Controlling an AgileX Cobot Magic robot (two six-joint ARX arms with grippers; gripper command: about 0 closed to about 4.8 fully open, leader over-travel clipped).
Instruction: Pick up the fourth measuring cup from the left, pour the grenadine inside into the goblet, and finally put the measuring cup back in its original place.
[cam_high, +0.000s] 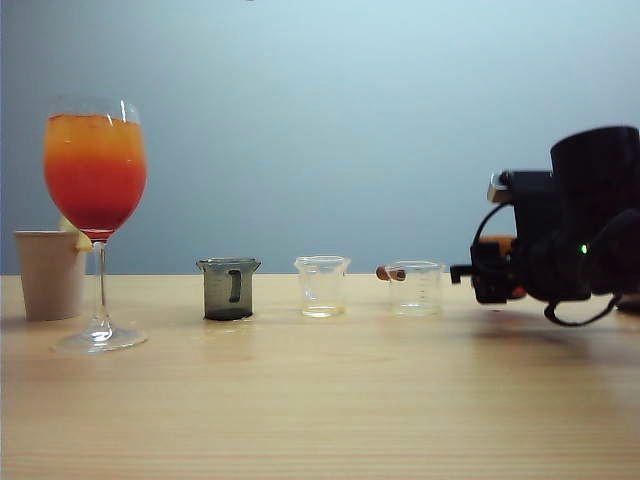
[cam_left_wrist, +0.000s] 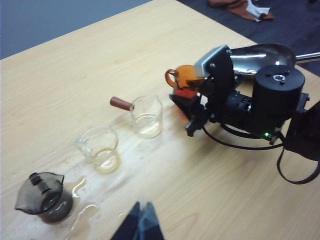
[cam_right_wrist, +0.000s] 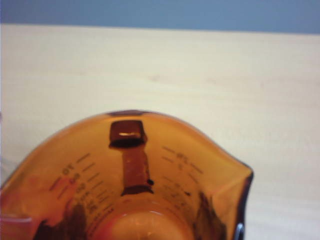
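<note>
The fourth measuring cup (cam_left_wrist: 181, 80), amber with a small side handle, sits between the fingers of my right gripper (cam_left_wrist: 191, 95), which is shut on it. It hangs low over the table, just right of the row of cups. In the exterior view only an orange sliver of the amber cup (cam_high: 497, 243) shows behind the right gripper (cam_high: 490, 272). The right wrist view looks into the cup (cam_right_wrist: 125, 200): only reddish traces cling inside. The goblet (cam_high: 96, 170) stands far left, with deep red grenadine (cam_high: 95, 205) under an orange layer. My left gripper (cam_left_wrist: 142, 220) hovers shut above the table, holding nothing.
A smoky grey cup (cam_high: 229, 288) and two clear cups (cam_high: 322, 286) (cam_high: 415, 288) stand in a row. A beige paper cup (cam_high: 48, 272) is behind the goblet. A metal pan (cam_left_wrist: 260, 55) lies beyond the right arm. Wet spills (cam_left_wrist: 80, 187) glisten near the grey cup.
</note>
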